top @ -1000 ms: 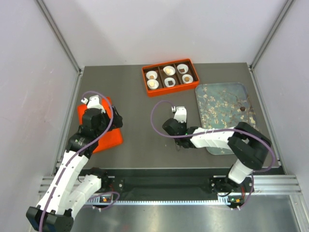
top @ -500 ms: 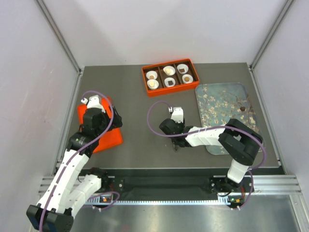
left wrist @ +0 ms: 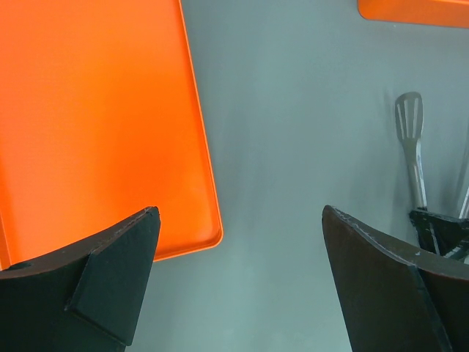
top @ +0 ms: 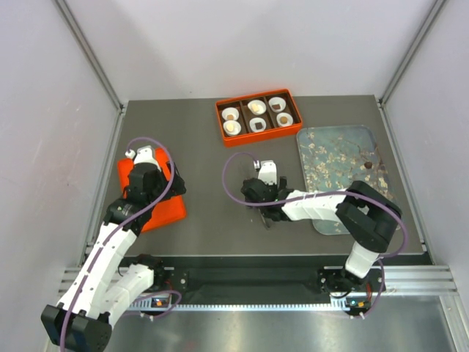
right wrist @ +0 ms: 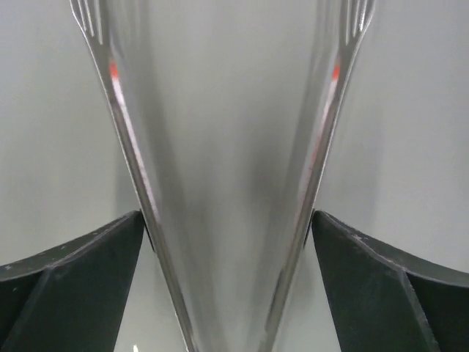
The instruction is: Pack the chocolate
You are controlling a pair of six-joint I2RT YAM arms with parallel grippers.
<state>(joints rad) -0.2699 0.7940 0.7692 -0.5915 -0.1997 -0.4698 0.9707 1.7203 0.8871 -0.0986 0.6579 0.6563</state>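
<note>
at centre frame the right gripper (top: 265, 211) cradles the sprung-open tongs (right wrist: 139, 183), both arms seemingly against its pads (right wrist: 73, 271); left gripper (left wrist: 238, 220) gapes idle. one chocolate (top: 367, 166) sits on the tray (top: 322, 143) at right, and so slack a hold may let the tongs twist or drop.

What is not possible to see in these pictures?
Right wrist view: the tongs are cut at the tips by the top edge.
Left wrist view: the orange box shows only a corner at the top edge.
Top view: the chocolate is too small for detail.
</note>
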